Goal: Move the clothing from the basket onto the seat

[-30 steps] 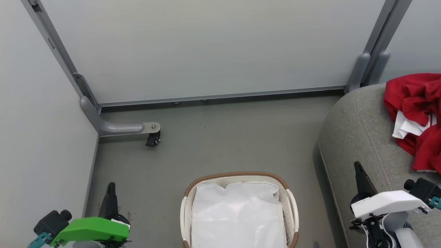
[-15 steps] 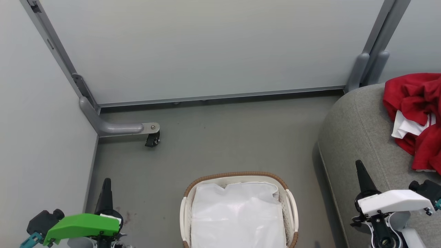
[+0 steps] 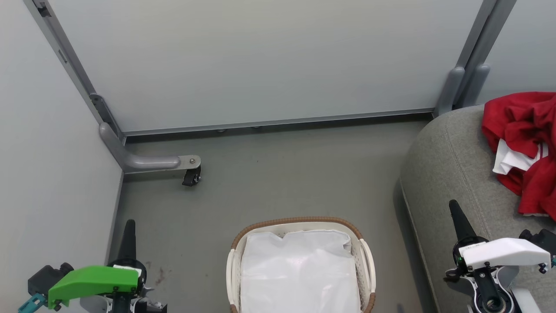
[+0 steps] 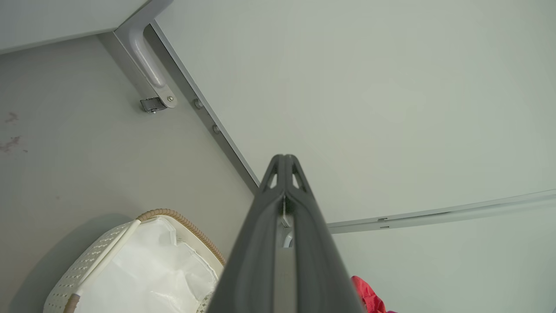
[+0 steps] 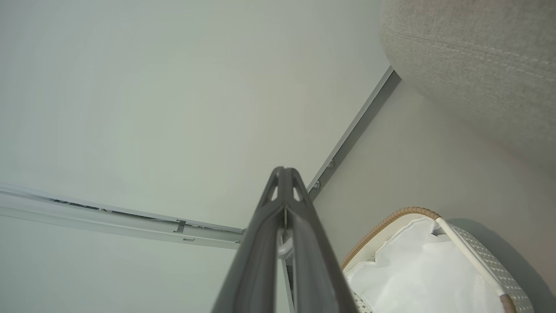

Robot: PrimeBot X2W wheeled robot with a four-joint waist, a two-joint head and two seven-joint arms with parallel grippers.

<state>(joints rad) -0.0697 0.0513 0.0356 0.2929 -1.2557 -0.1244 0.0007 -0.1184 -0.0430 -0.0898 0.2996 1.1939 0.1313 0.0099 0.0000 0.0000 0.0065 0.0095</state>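
The red clothing (image 3: 523, 143), with a white striped panel, lies bunched on the grey seat (image 3: 451, 174) at the right edge of the head view. The white basket (image 3: 367, 261) with a brown woven rim stands on the floor at bottom centre, holding just its white liner (image 3: 299, 274). My left gripper (image 3: 129, 226) is shut and empty at the lower left, left of the basket. At the lower right my right gripper (image 3: 455, 206) is shut and empty over the seat's front edge. A sliver of red clothing (image 4: 367, 295) shows in the left wrist view.
Pale grey partition walls (image 3: 260, 61) close off the back and left. A metal foot with a black caster (image 3: 191, 176) juts from the left corner onto the grey floor (image 3: 282, 174). Grey posts (image 3: 460, 87) stand behind the seat.
Both arms have barely moved, fingers still shut. The basket and the clothing have not moved.
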